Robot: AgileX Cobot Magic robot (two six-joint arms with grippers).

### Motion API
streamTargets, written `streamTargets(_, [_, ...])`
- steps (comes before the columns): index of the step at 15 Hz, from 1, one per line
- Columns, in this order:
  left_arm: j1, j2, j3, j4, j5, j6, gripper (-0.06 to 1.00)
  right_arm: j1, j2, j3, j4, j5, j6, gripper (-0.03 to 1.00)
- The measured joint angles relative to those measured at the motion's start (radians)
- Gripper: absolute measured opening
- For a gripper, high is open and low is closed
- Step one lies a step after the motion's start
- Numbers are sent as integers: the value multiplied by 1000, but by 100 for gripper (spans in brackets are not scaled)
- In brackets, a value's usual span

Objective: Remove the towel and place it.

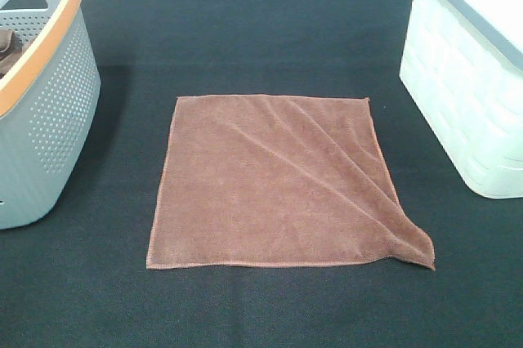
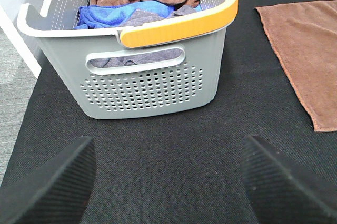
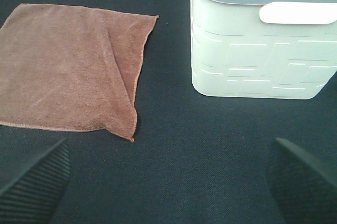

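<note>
While the towel lies spread flat near the middle of the black tabletop, roughly midway between the grey basket at the left edge and the white bin at the right edge, neither arm touches it. It touches neither container. It is a thin reddish-brown microfibre square, so it likely weighs little, has no stiffness and will drape and fold as soon as one point is lifted. A raised crease runs diagonally across it toward the near right corner, which is puckered and lifted slightly off the surface. That corner looks the easiest place to pinch, since the flat parts give the jaws nothing to catch. The left gripper hangs spread wide and empty facing the grey basket; the right gripper is likewise spread wide and empty, near that puckered corner.
</note>
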Motion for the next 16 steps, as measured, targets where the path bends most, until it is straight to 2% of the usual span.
streamTargets(16, [0,0,0,1,0,0,73,0,0,0,0,0,0,95])
